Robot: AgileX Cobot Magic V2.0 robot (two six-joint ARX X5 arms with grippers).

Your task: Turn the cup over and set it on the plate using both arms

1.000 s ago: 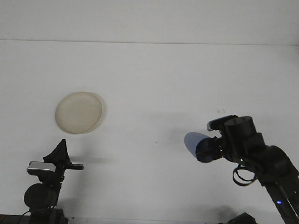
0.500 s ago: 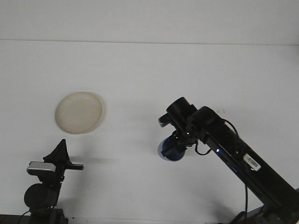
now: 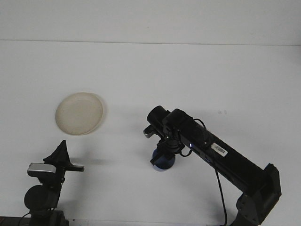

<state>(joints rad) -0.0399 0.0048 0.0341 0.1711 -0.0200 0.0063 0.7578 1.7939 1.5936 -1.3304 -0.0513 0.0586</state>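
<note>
My right hand (image 3: 162, 151) grips the blue cup (image 3: 163, 161) low over the counter (image 3: 188, 70), centre front. The plate (image 3: 79, 113) lies well off to its upper left, nearer my left hand (image 3: 60, 153), whose opening I cannot tell.

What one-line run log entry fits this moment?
right gripper: shut on cup, low over table | left gripper: parked near edge | plate: empty, far left

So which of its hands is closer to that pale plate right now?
Left. The left hand sits just below the plate, near the table's front edge. The right hand is farther off to the plate's right, over the blue cup.
</note>
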